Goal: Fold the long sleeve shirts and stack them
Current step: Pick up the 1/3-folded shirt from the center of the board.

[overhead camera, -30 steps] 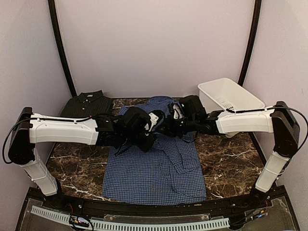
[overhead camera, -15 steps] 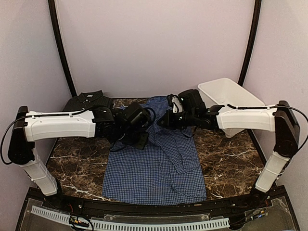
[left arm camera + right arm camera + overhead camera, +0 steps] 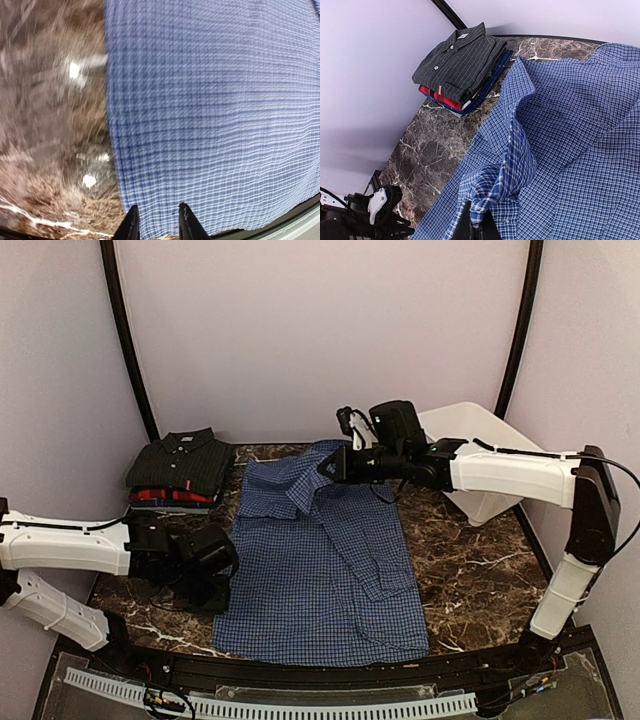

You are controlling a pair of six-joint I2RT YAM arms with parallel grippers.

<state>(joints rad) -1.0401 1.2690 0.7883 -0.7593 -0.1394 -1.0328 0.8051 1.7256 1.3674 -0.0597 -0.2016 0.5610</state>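
The blue checked shirt (image 3: 330, 580) lies spread on the marble table, collar at the far end. My right gripper (image 3: 328, 466) is shut on a bunch of its cloth near the collar and holds that fold raised; in the right wrist view the jaws (image 3: 480, 227) pinch the blue cloth (image 3: 580, 125). My left gripper (image 3: 222, 585) hovers open and empty over the shirt's near left edge; its fingers (image 3: 131, 225) straddle the blue cloth (image 3: 215, 100) without touching it. A folded stack at the far left has the dark striped shirt (image 3: 180, 458) on top and the red shirt (image 3: 160, 496) beneath, also in the right wrist view (image 3: 460, 62).
A white plastic basket (image 3: 490, 440) stands at the far right, behind my right arm. Bare marble table (image 3: 470, 570) shows to the right and left of the blue shirt. A curved black frame and walls close in the back.
My left arm has pulled back from the shirt's middle to the near left. My right gripper has moved back and up, lifting the cloth near the collar.
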